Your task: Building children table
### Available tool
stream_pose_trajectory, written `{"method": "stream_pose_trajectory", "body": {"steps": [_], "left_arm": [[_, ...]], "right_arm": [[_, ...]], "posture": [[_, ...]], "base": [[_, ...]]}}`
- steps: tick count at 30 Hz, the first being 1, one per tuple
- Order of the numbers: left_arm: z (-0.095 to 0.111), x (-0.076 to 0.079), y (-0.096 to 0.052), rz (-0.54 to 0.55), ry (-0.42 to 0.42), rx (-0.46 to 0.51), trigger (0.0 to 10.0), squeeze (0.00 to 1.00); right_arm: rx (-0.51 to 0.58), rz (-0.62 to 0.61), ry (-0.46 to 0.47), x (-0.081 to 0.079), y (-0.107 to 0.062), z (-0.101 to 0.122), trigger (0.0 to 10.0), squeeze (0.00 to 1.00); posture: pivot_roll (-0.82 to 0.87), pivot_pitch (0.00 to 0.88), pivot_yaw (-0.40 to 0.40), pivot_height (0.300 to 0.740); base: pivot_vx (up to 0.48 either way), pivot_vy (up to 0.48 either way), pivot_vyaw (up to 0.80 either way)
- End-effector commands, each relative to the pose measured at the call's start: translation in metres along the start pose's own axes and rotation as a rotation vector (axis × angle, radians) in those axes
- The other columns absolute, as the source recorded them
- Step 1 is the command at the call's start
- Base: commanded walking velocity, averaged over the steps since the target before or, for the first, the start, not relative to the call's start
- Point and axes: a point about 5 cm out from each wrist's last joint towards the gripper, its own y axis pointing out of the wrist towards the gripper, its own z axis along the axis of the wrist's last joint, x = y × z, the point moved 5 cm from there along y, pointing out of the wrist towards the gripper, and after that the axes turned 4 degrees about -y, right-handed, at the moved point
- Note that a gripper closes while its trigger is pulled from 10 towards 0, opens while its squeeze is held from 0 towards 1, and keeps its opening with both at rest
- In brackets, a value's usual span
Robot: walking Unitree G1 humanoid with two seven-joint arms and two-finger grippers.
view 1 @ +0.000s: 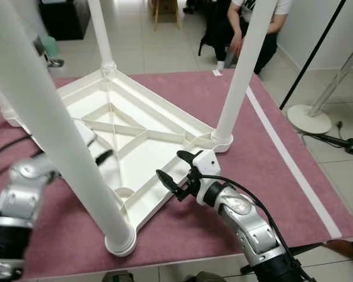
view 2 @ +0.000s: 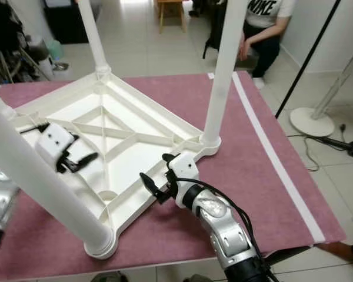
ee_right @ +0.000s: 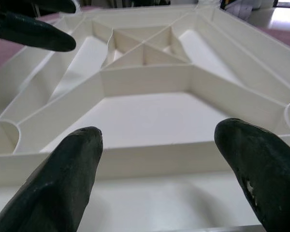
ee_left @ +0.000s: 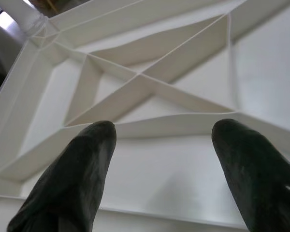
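Note:
A white plastic children's table [view 1: 165,126] lies upside down on a mauve mat [view 1: 265,153], its ribbed underside facing up. White legs stand in its corners: a near leg [view 1: 59,135], a right leg [view 1: 238,82] and a far leg [view 1: 100,29]. My right gripper [view 1: 175,167] hovers open at the table's near right rim, between the near and right legs, fingers pointing inward. My left gripper [view 2: 82,151] is open over the left part of the underside, partly behind the near leg. The ribs [ee_left: 150,84] cross beyond its fingertips. Neither gripper holds anything.
A person [view 1: 253,23] sits beyond the mat's far right corner. A fan base [view 1: 309,117] and a slanted black pole [view 1: 312,56] stand to the right. A white stripe [view 1: 288,164] runs along the mat's right side. A wooden stool [view 1: 165,12] is at the back.

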Motion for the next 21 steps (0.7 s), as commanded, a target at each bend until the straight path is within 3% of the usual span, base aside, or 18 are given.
{"method": "stream_pose_trajectory", "body": {"steps": [1,5,7,8,11,13,17,21], "left_arm": [[-0.005,-0.03,-0.001,0.173,0.104,-0.052,10.0,0.0],[-0.006,-0.039,-0.003,0.148,0.153,-0.08,10.0,0.0],[-0.013,-0.038,-0.01,0.06,0.231,-0.128,10.0,0.0],[-0.013,-0.038,-0.01,0.06,0.231,-0.128,10.0,0.0],[-0.022,-0.033,-0.015,-0.028,0.302,-0.174,10.0,0.0],[-0.03,-0.026,-0.014,-0.072,0.339,-0.202,10.0,0.0],[-0.036,-0.02,-0.013,-0.101,0.365,-0.217,10.0,0.0],[-0.047,-0.007,-0.008,-0.163,0.438,-0.25,10.0,0.0]], "right_arm": [[-0.047,0.005,-0.025,0.001,-0.007,-0.008,10.0,0.0],[-0.068,0.015,-0.095,0.004,-0.022,-0.004,10.0,0.0],[-0.108,0.033,-0.209,0.011,-0.045,-0.002,10.0,0.0],[-0.108,0.033,-0.209,0.011,-0.045,-0.002,10.0,0.0],[-0.191,-0.042,-0.304,0.03,-0.066,-0.009,10.0,0.0],[-0.271,-0.184,-0.286,0.051,-0.074,-0.023,10.0,0.0],[-0.302,-0.295,-0.286,0.066,-0.079,-0.029,10.0,0.0],[-0.288,-0.414,-0.263,0.087,-0.067,-0.023,10.0,0.0]], "posture": [[0.05,0.0,0.024,0.74],[0.04,0.0,0.039,0.74],[0.02,0.0,0.047,0.74],[0.02,0.0,0.047,0.74],[0.01,0.0,0.052,0.74],[0.01,0.0,0.053,0.74],[0.01,0.0,0.061,0.74],[0.01,0.0,0.077,0.74]], "base": [[0.0,0.0,0.0],[0.0,0.0,0.0],[0.0,0.0,0.0],[0.0,0.0,0.0],[0.0,0.0,0.0],[0.0,0.0,0.0],[0.0,0.0,0.0],[0.0,0.0,0.0]]}}
